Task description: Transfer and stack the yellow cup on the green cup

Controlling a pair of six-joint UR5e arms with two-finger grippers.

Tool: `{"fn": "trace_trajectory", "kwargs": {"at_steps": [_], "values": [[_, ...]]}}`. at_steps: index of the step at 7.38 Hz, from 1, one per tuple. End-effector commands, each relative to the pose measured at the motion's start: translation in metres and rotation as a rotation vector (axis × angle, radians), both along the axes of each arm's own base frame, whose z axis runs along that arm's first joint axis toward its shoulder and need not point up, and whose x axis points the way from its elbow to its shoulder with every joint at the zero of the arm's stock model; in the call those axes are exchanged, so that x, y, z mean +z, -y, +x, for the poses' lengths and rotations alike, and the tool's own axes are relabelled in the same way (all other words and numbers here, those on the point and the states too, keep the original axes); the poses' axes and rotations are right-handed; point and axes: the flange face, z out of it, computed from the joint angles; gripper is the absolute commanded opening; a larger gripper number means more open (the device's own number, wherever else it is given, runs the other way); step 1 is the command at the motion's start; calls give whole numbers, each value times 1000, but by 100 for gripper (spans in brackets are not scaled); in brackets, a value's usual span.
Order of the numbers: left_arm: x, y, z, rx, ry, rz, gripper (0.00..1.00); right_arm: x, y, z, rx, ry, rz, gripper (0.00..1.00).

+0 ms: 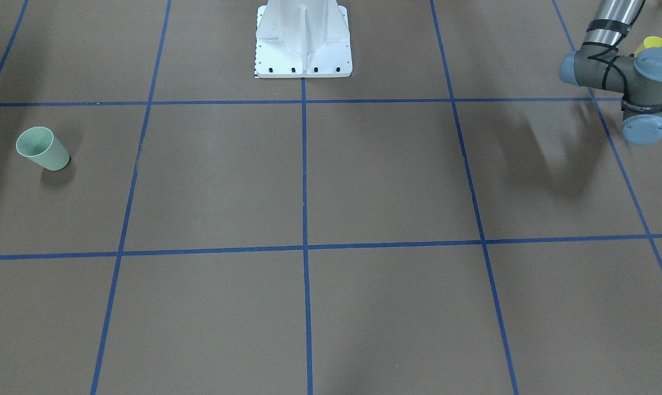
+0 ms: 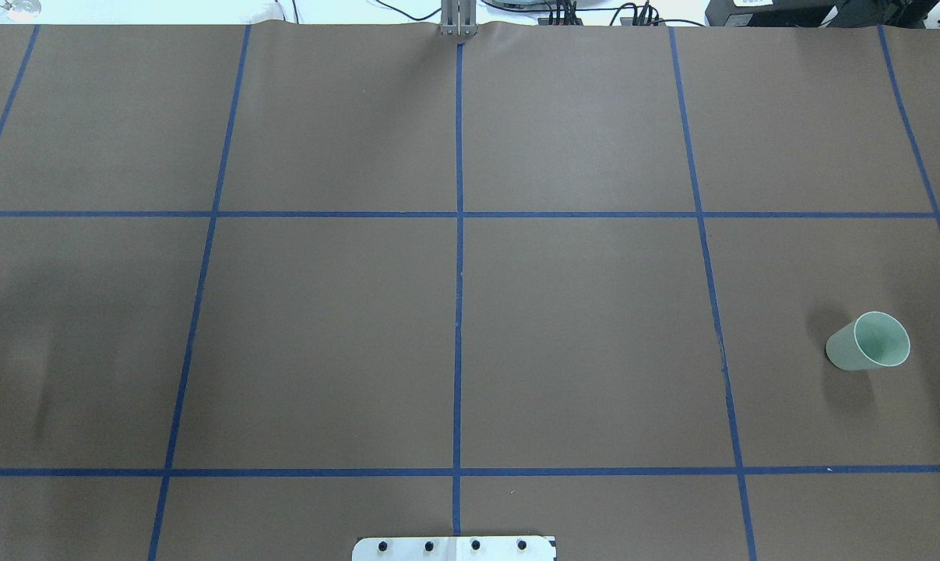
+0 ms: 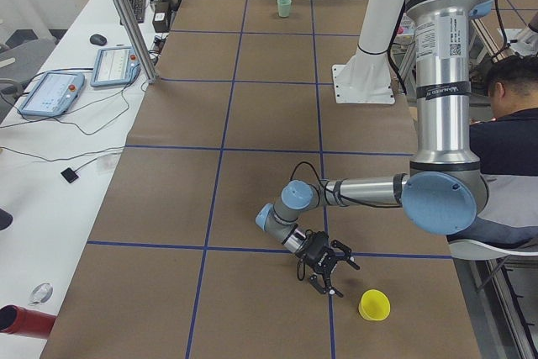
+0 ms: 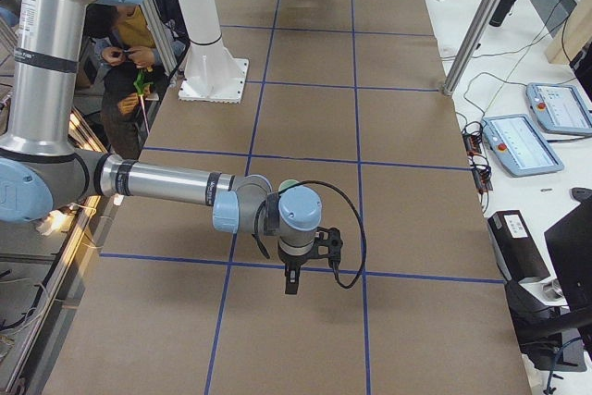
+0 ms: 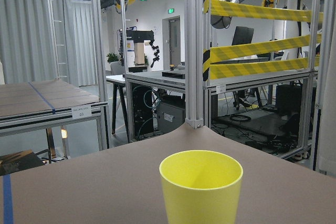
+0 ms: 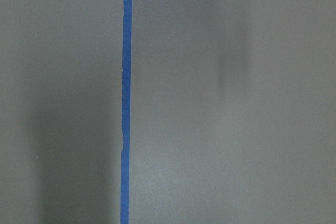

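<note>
So here's where I'm at. The yellow cup [image 3: 374, 304] is standing upright, mouth up, on the brown paper-covered table [image 2: 594, 351], way over at my left end and close to my side's edge. My left gripper [image 3: 340, 277] is low over the table just beside the cup, fingers pointed at it but not touching. I get that gripper from the front and side cameras, and the fingers are set wide open. My left wrist camera looks straight across at the cup, rim and inside showing, bottom centre of the view.

The green cup [image 2: 868, 342] is upright too, at the opposite end on my right, in the middle row of the blue tape grid [image 2: 459, 312], well apart from the yellow one.

My right gripper [image 4: 290, 284] hangs fingers-down above the table at that right end, near a tape crossing. I get that one in side view only, and it's spread wide open. Its wrist camera just shows bare brown paper and blue tape.
</note>
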Motion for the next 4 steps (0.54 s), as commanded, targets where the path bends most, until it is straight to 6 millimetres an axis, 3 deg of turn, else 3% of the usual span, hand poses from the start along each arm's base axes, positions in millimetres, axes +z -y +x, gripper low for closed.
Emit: {"fn": "trace_trajectory", "kwargs": {"at_steps": [1,3,4], "values": [[13,-15,-12,25,-46,-2,100,-1,1,0,0,1,14,100],[20,-19,-9,15,-59,-10,100,-3,2,0,0,2,21,100],[35,-25,-13,10,-51,-27,100,-3,2,0,0,2,21,100]]}}
